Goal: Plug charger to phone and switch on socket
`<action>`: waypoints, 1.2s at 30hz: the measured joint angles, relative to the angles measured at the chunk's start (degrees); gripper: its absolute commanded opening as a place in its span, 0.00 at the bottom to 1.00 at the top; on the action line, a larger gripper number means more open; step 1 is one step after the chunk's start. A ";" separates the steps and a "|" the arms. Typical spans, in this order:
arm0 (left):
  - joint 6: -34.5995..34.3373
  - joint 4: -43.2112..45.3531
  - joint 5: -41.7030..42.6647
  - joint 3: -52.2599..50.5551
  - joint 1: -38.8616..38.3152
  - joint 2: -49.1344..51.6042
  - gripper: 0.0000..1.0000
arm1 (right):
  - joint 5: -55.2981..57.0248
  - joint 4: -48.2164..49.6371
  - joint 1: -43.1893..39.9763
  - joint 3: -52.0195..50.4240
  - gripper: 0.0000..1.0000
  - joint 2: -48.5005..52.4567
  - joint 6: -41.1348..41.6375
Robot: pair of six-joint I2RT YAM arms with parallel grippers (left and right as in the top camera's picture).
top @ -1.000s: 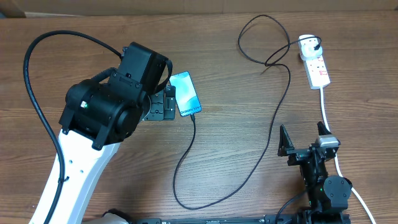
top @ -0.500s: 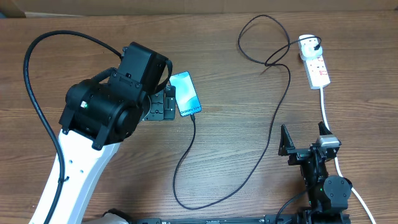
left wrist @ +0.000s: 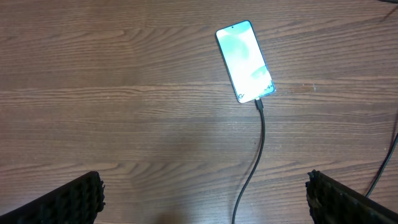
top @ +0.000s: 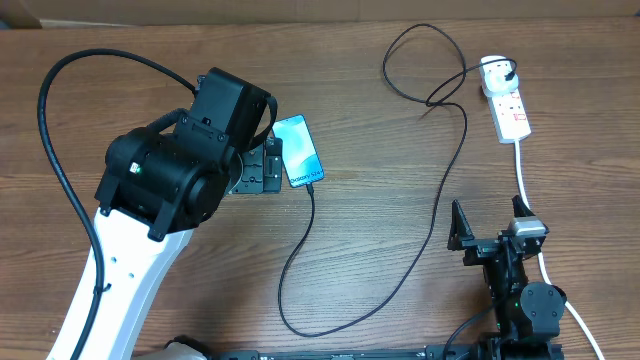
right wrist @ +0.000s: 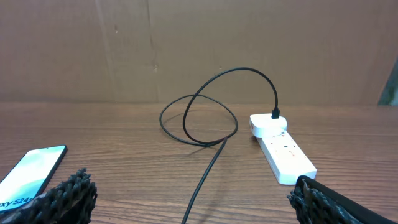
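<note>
The phone (top: 299, 150) lies flat on the wooden counter (top: 370, 150), left of centre, screen up and lit pale blue; it is turned slightly off square. The charger (left wrist: 263, 134) has its small tip in the phone's lower edge; from there the thin black cable runs toward the near side of the counter, bends round in a wide curve, climbs to the far right, crosses itself in a loose loop and ends at the socket (top: 510, 110). The socket lies at the far right, a white strip with red markings; the charger's black end enters a white block on its far end. Whether the switch is on cannot be told. A thick white cord (top: 522, 170) leaves the socket's near end and runs down past the right arm.

The left fingers (left wrist: 74, 199) are spread wide apart and hold nothing; in the overhead view they sit just left of the phone, and the wrist view shows the phone ahead of them, not touching, with the cable trailing down between the two tips. The right fingers (right wrist: 62, 196) are also spread wide and empty; they sit at the near right of the counter, well apart from the socket, pointing toward it; the wrist view shows the loop and the socket ahead, the phone's corner at lower left, and a cardboard wall (right wrist: 186, 43) behind.
</note>
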 measured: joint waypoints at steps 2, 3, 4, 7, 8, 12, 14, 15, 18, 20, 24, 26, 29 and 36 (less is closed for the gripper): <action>0.00 0.00 0.00 0.00 0.00 0.00 1.00 | 0.00 -0.02 0.00 0.00 1.00 0.00 0.02; 0.00 0.00 0.00 0.00 0.00 0.00 0.99 | 0.00 0.00 0.00 0.00 1.00 -0.02 0.02; 0.00 0.00 0.00 0.00 0.00 0.00 1.00 | 0.00 -0.02 0.00 0.00 1.00 0.00 0.00; 0.00 0.00 0.00 0.00 0.00 0.00 1.00 | 0.00 -0.02 -0.02 0.00 1.00 0.00 0.02; 0.00 0.00 0.00 0.00 0.00 0.00 0.99 | 0.00 -0.02 0.00 0.00 1.00 0.00 0.04; 0.00 0.00 0.00 0.00 0.00 0.00 0.99 | -0.02 -0.04 0.00 0.00 1.00 0.00 0.02; 0.00 0.00 0.00 0.00 0.00 0.00 1.00 | 0.00 0.00 0.00 0.00 1.00 0.00 0.00; 0.00 0.00 0.00 0.00 0.00 0.00 1.00 | -0.02 0.00 0.00 0.00 1.00 0.00 0.02; 0.00 0.00 0.00 0.00 0.00 0.00 0.99 | -0.02 0.00 0.00 0.00 1.00 0.00 0.02; 0.00 0.00 0.00 0.00 0.00 0.00 1.00 | -0.02 0.00 0.00 0.00 1.00 0.00 0.02; 0.00 -0.28 0.00 0.00 0.00 0.00 0.99 | -0.02 0.02 0.00 0.00 1.00 0.00 0.02; 0.00 -1.40 0.00 0.00 0.00 0.00 1.00 | -0.02 0.02 0.00 0.00 1.00 0.00 0.04; 0.02 -2.14 0.00 0.00 0.00 0.00 0.99 | -0.02 0.00 0.00 0.00 1.00 0.00 0.02; 0.02 -2.16 0.63 0.00 0.00 0.00 1.00 | 0.00 0.00 0.00 0.00 1.00 0.00 0.02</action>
